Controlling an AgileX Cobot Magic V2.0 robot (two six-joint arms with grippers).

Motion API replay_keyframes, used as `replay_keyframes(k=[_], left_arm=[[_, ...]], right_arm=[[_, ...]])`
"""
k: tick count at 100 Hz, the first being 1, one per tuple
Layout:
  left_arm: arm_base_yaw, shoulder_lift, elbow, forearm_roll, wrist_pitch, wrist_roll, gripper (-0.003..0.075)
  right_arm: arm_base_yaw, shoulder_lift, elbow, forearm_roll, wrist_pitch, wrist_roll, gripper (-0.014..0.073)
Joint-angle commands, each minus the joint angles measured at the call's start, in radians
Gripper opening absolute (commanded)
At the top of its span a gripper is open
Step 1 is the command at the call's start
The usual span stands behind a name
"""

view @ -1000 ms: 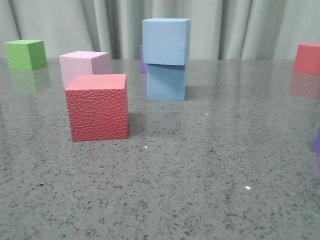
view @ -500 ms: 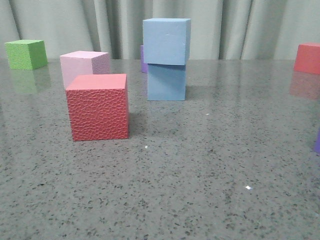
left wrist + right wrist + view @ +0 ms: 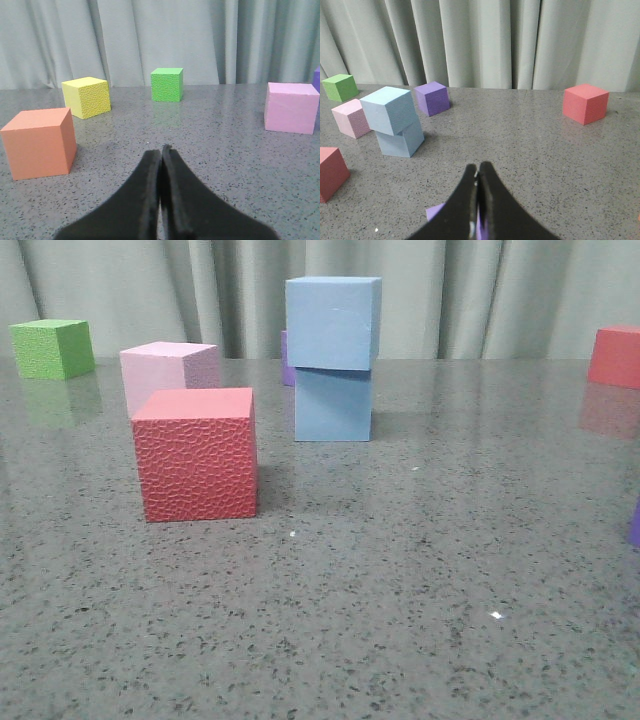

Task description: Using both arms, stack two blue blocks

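Front view: upper blue block (image 3: pixel 333 322) rests on lower blue block (image 3: pixel 333 403), mid-table, slightly overhanging — judged stacked.
Left wrist view: left gripper (image 3: pixel 161 150) closed, empty.
Right wrist view: right gripper (image 3: pixel 477 169) closed, empty — best kept well clear of the stack.

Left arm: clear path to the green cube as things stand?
Probably yes. In the left wrist view the green cube sits ahead of the shut left gripper with bare table between; the yellow cube stands off to one side.
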Motion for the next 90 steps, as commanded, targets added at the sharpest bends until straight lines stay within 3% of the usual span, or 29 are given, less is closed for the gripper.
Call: replay_keyframes(k=[1, 25, 39, 52, 75, 90], left_arm=[[0.0, -0.036, 0.025, -0.008, -0.08, -0.009, -0.0019], [0.0, -0.036, 0.025, -0.008, -0.08, -0.009, -0.0019], [0.0, -0.036, 0.025, -0.008, -0.08, -0.009, -0.0019], [0.0, -0.036, 0.025, -0.008, -0.08, -0.009, -0.0019], [0.0, -0.036, 0.025, -0.008, -0.08, -0.009, -0.0019], [0.0, -0.036, 0.025, -0.008, -0.08, -0.009, -0.0019]], right_arm=[[-0.002, 0.014, -0.015, -0.03, -0.071, -0.002, -0.0069], [-0.005, 0.014, -0.011, -0.091, -0.072, -0.002, -0.0069], [-0.064, 0.016, 0.03, -0.076, -0.127, -0.002, -0.0069], [-0.166, 0.016, 0.127, 0.028, -0.253, -0.029, -0.0069], [-0.334, 0.016, 0.337, 0.314, -0.567, -0.274, -0.0069], [-0.405, 0.016, 0.425, 0.348, -0.666, -0.305, -0.0069]])
